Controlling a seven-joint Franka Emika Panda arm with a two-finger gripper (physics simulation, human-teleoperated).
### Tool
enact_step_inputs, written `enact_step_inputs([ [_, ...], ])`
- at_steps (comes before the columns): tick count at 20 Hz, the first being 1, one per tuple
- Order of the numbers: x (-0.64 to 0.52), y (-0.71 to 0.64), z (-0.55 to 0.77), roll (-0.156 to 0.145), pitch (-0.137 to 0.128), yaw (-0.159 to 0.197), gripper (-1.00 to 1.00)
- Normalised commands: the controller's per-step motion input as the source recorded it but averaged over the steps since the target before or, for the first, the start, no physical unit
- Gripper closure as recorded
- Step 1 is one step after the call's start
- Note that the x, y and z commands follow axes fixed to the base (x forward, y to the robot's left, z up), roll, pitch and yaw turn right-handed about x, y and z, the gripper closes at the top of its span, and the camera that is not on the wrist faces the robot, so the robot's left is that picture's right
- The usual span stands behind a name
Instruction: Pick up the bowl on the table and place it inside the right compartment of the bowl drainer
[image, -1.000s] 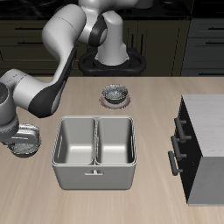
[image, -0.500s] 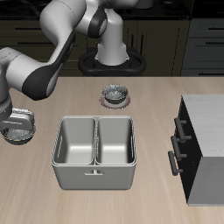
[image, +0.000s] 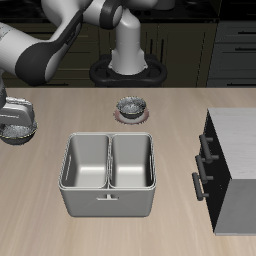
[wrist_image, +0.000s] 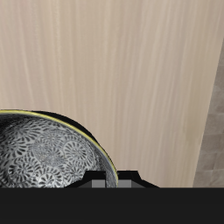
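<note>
speckled grey bowl (image: 18, 128) in gripper (image: 14, 112); brushed-metal bowl drainer (image: 108, 205) two-welled.

The pale wooden desk (image: 170, 235) carries the bowl drainer (image: 108, 173) near its front edge. A dark-fronted cabinet (image: 232, 170) stands beside it. Farther back sits a second bowl (image: 130, 105) on a pinkish disc.

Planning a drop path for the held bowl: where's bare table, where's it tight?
Both wells of the bowl drainer are empty. Bare wood lies between the drainer and the cabinet, and along the table's front edge below the drainer. Tighter: the strip between the drainer's back rim and the second bowl on its pink disc. The pincer carries the bowl beside the drainer.
</note>
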Motion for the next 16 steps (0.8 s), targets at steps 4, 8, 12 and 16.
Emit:
enact_step_inputs([
  [4,-0.12,-0.01,0.44,-0.002,-0.053,-0.002,1.00],
  [8,-0.07,0.02,0.29,-0.004,-0.036,0.008,1.00],
  [12,-0.06,0.00,0.21,-0.012,-0.032,0.009,1.00],
  [16,-0.09,0.02,0.28,-0.006,-0.035,0.004,1.00],
])
